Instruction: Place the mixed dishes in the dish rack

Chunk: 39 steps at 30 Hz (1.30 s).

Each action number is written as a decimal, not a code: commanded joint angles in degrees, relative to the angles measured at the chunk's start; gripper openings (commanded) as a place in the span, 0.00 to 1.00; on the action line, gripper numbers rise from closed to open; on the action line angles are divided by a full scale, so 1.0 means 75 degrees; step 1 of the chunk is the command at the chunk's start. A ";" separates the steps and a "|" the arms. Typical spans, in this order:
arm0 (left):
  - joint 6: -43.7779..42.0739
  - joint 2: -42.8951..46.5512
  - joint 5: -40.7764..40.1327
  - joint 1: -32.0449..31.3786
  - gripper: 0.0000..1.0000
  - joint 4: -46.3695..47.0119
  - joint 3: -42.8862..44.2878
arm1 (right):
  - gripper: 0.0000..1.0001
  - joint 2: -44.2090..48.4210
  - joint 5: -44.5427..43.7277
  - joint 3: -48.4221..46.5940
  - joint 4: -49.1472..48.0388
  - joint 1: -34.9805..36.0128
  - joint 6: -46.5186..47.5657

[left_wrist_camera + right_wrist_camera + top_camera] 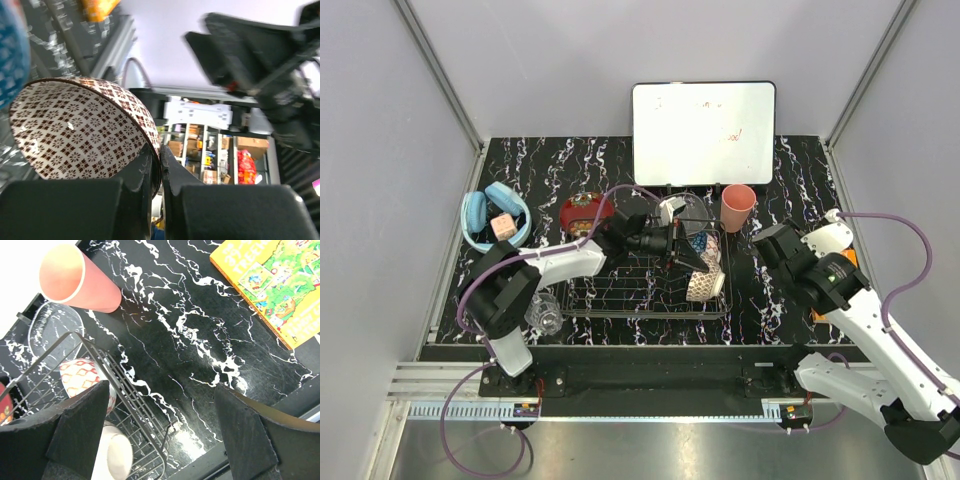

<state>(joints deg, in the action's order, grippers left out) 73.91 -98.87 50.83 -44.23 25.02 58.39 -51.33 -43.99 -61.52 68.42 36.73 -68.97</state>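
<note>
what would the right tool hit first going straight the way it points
Probably the bare marbled tabletop, between the dish rack and the yellow book. Nothing else lies between the open right tool and it, though depth is hard to judge.

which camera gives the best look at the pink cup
The right wrist view: the pink cup is large and sharp there, rim and side in plain sight. The top external view shows it small, beside the dish rack. The left wrist view doesn't show it.

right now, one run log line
left gripper: shut on beige lattice-patterned bowl | right gripper: open, empty | pink plastic cup: outside chrome wire rack
</note>
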 commanded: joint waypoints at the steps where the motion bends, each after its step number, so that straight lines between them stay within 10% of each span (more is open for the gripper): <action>1: -0.0994 0.0035 -0.0414 -0.0102 0.00 -0.0616 0.0159 | 0.92 0.0129 -0.0065 -0.0317 -0.0111 0.0024 0.0090; 19: -0.0656 -0.0247 -0.0672 -0.0642 0.07 -0.0511 -0.0121 | 0.93 0.0305 0.0240 0.0104 -0.0264 0.0024 0.0102; 26: -0.0597 -0.0189 -0.0578 -0.0584 0.65 -0.0534 -0.0004 | 0.93 0.0375 0.0369 0.0292 -0.0322 0.0024 0.0091; 39: -0.1848 0.0748 -0.0145 -0.0315 0.99 -0.1518 0.0394 | 0.91 -0.0174 0.0965 0.0760 -0.0977 0.0024 0.0453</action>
<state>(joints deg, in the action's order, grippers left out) 65.36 -98.59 46.46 -48.29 14.55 58.50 -50.57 -39.64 -57.28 64.97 36.73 -67.57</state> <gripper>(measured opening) 0.970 0.932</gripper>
